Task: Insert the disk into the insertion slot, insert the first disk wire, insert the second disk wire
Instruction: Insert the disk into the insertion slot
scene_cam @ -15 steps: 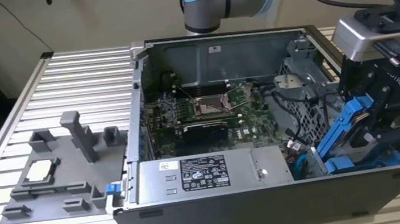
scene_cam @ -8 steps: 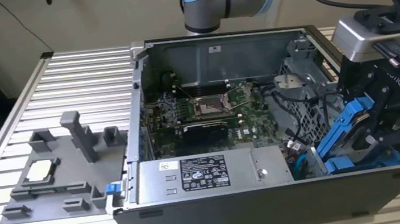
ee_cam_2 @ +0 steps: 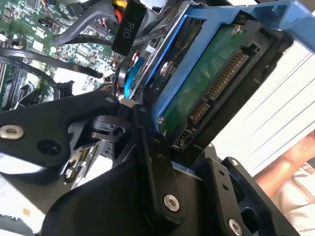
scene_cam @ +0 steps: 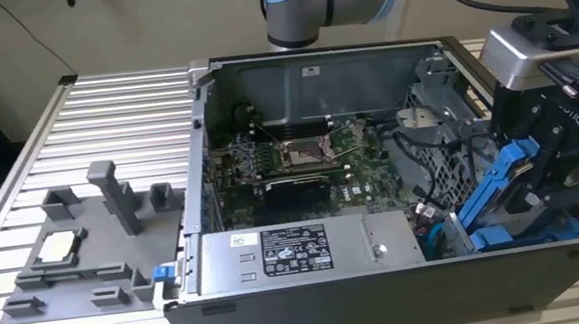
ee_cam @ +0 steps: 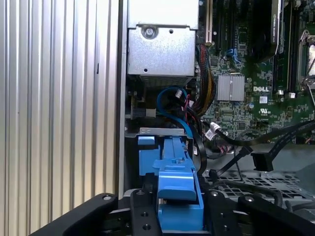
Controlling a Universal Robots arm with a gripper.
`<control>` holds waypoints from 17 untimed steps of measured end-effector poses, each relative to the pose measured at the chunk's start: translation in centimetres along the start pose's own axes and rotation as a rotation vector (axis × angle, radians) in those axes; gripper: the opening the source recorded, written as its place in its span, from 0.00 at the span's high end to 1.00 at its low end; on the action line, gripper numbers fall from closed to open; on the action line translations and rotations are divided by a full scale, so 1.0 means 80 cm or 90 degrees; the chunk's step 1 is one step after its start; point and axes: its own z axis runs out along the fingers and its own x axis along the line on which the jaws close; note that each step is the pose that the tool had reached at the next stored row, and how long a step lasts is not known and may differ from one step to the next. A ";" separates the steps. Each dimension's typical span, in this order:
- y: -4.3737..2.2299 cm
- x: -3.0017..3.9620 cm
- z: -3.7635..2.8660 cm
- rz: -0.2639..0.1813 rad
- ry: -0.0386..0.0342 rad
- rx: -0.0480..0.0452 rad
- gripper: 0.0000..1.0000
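My gripper (scene_cam: 540, 177) is shut on the disk (scene_cam: 504, 185), a drive in a bright blue carrier, held tilted over the PC case's corner at the exterior view's right. In the second wrist view the disk (ee_cam_2: 209, 81) shows its green board and connector pins between black fingers (ee_cam_2: 155, 167). The first wrist view looks along the blue carrier (ee_cam: 175, 184), with my gripper (ee_cam: 176, 209) clamped on both sides. Just beyond it lies the insertion slot (ee_cam: 156, 132), a grey metal bay with blue plastic parts (ee_cam: 146, 160). The slot (scene_cam: 525, 234) sits right under the disk.
Loose black cables with a connector (ee_cam: 263, 160) and a blue cable (ee_cam: 170, 96) lie beside the bay. The power supply (scene_cam: 306, 251) and motherboard (scene_cam: 300, 152) fill the case. A grey fixture (scene_cam: 90, 244) stands on the slatted table. A hand (ee_cam_2: 290, 162) is near the case.
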 end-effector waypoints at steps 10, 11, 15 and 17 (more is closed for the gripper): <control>0.0062 -0.0002 0.0048 0.000 -0.0019 0.0041 0.67; 0.0062 -0.0002 0.0049 0.000 -0.0019 0.0042 0.67; 0.0063 -0.0002 0.0048 0.000 -0.0016 0.0042 0.67; 0.0063 -0.0002 0.0048 0.000 -0.0016 0.0042 0.65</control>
